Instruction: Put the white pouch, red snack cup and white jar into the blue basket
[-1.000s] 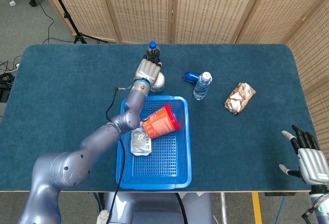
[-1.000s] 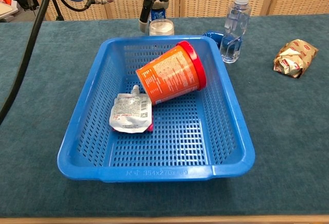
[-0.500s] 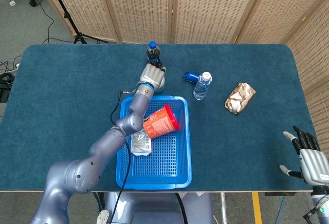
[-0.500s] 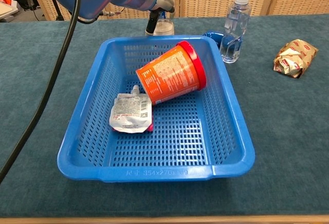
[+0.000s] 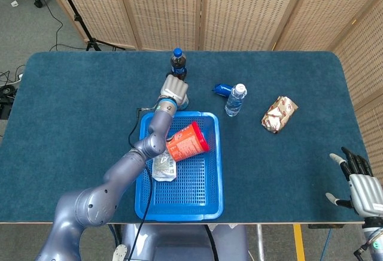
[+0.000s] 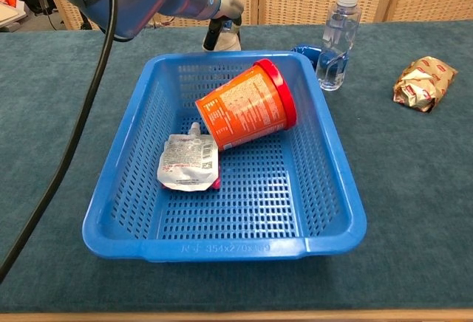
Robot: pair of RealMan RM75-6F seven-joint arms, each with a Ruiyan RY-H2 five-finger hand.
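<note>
Left robot hand [image 5: 174, 87] now wrapped around white jar [image 6: 228, 39]; right robot hand [image 5: 361, 183] idle, fingers spread.

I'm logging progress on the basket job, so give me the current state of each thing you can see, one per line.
red snack cup: on its side in the blue basket
white pouch: flat on the basket floor
white jar: outside the basket, left hand covering it
left hand: grip cannot be confirmed
right hand: open, holding nothing
water bottle: upright, capped
dark bottle: upright, capped
snack packet: crumpled on the table
</note>
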